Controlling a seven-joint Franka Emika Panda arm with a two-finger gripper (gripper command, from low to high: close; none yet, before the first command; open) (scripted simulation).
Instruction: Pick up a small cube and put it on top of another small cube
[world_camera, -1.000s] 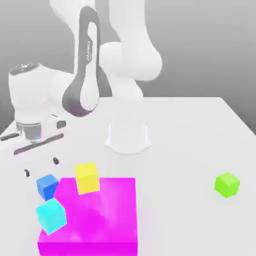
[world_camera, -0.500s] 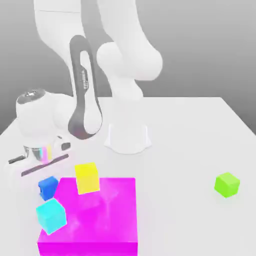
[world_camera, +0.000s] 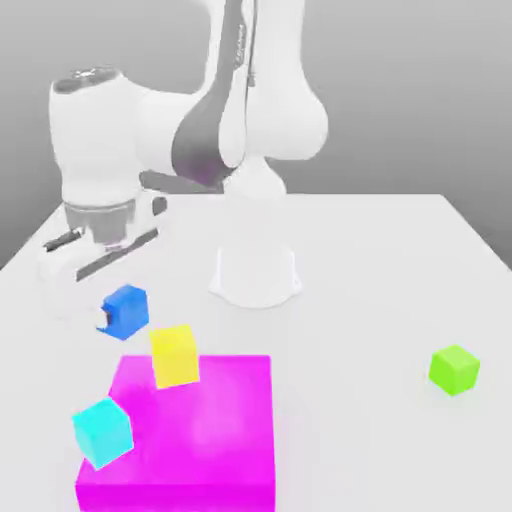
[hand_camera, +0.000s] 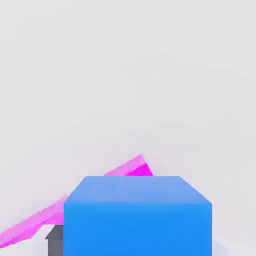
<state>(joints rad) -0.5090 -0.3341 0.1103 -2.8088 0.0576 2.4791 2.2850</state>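
The small dark-blue cube (world_camera: 126, 309) hangs above the table, to the exterior view's left, and my gripper (world_camera: 118, 314) is shut on it. The white hand (world_camera: 100, 225) rises above and to the left of the cube. In the hand view the blue cube (hand_camera: 137, 216) sits close to the camera, a dark fingertip (hand_camera: 53, 241) shows beside it, and a corner of the magenta block (hand_camera: 131, 170) lies behind it. A yellow small cube (world_camera: 175, 355) stands just below and right of the held cube. It overlaps the far edge of the magenta block (world_camera: 200, 440).
A cyan cube (world_camera: 102, 432) overlaps the magenta block's left edge, tilted. A green cube (world_camera: 454, 369) lies alone at the exterior view's right. The arm's white base (world_camera: 256, 272) stands at the middle back of the pale table (world_camera: 380, 300).
The fingers shut on the blue cube where it lay beside the magenta block. The hand then rose and shifted slightly right, carrying the cube up off the table.
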